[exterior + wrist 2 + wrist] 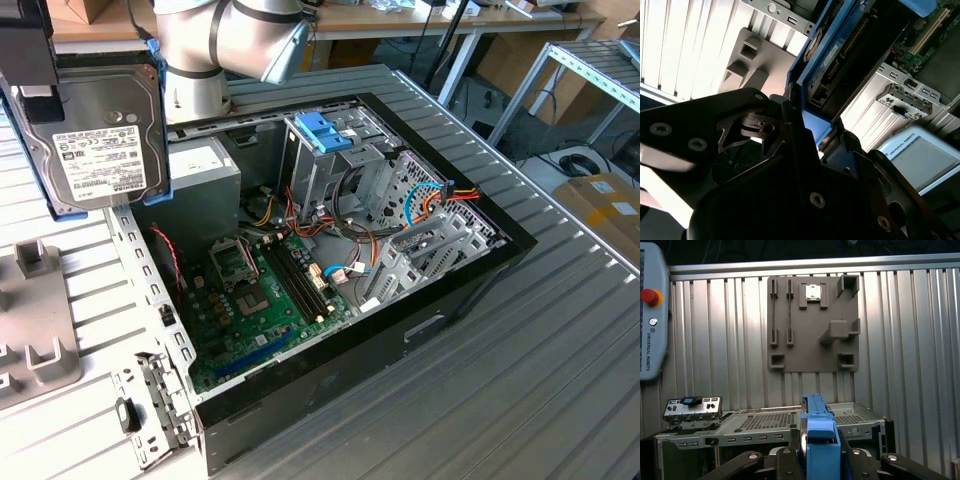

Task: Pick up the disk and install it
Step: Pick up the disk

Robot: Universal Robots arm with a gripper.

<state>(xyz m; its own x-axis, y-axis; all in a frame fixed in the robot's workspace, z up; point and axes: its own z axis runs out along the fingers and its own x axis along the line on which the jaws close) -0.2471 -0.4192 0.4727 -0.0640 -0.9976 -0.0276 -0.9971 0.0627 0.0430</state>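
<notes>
The disk, a dark grey hard drive with a white label and a light blue bracket, hangs upright in the air at the exterior view's upper left, above the table beside the open computer case. My gripper is shut on it from above. In the second wrist view the black fingers clamp the blue bracket of the disk. In the first wrist view the disk's blue edge stands between the fingers, over the rim of the case.
Inside the case are a drive cage with a blue caddy handle, a grey power supply, a green motherboard and loose cables. A grey fixture plate lies on the ribbed table. A teach pendant lies nearby.
</notes>
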